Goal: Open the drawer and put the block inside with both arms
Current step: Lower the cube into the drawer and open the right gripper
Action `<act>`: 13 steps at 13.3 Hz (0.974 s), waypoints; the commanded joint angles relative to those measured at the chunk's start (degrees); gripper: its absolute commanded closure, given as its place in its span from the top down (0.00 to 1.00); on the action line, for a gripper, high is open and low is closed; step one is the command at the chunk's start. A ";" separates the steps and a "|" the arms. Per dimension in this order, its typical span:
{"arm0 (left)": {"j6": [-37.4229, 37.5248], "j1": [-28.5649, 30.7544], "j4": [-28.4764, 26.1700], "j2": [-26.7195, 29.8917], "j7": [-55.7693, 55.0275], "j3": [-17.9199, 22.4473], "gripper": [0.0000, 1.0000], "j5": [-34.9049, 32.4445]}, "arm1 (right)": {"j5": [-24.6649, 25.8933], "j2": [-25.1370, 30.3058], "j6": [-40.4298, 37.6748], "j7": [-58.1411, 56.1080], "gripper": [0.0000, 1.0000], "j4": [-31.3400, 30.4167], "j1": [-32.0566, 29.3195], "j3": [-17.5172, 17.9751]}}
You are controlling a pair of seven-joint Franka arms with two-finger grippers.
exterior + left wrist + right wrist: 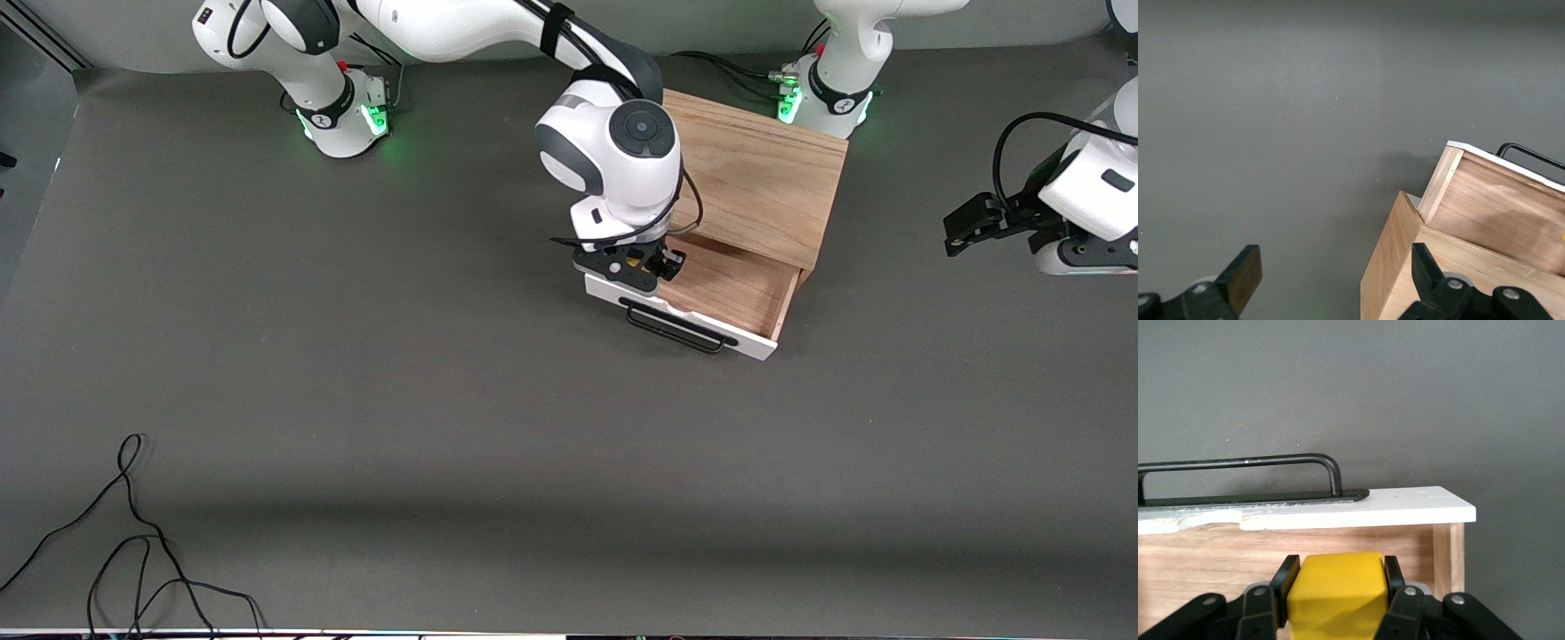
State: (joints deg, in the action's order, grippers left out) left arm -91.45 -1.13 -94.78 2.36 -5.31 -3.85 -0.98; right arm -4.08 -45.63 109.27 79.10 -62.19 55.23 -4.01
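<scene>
Gripping block (1335, 590), right pincer (1335, 587) over drawer (1358, 509).

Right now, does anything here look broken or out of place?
Yes: the top edge of the drawer's white front panel looks chipped, ragged near the black handle. Otherwise it looks orderly: the right end effector holds the yellow block over the open drawer.

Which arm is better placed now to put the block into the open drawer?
The right. Its claw is shut on the yellow block over the open drawer. The left claw waits open, off toward its end of the table.
</scene>
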 commanded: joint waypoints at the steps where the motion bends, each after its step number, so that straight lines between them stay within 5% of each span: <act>1: 0.49 0.08 -0.57 0.63 1.01 0.07 1.00 0.54 | -0.76 -2.00 -0.29 1.23 0.29 1.28 0.23 -0.12; 6: 0.57 0.43 -0.66 0.63 1.01 0.34 1.00 0.71 | -0.67 -3.15 0.07 1.32 0.31 1.37 0.23 -0.12; 7: 0.57 0.51 -0.66 0.63 1.09 0.42 1.00 0.71 | -0.67 -3.15 0.07 1.32 0.49 1.37 0.23 -0.12; 8: 0.57 0.43 -0.66 0.63 1.09 0.42 1.00 0.71 | -0.67 -3.06 0.07 1.32 0.81 1.37 0.23 -0.12; 9: 0.57 0.43 -0.66 0.63 1.09 0.42 1.00 0.71 | -0.67 -2.97 -0.02 1.32 1.00 1.37 0.23 -0.12; 13: 0.57 0.43 -0.66 0.63 1.18 0.42 1.00 0.71 | -2.32 -1.05 -2.38 1.41 1.00 1.90 -0.04 -0.30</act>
State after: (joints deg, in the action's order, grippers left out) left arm -91.45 -1.07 -95.24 2.36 -5.31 -3.38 -0.95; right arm -4.42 -48.08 109.11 79.14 -61.17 55.18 -4.01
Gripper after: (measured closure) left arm 0.000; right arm 0.004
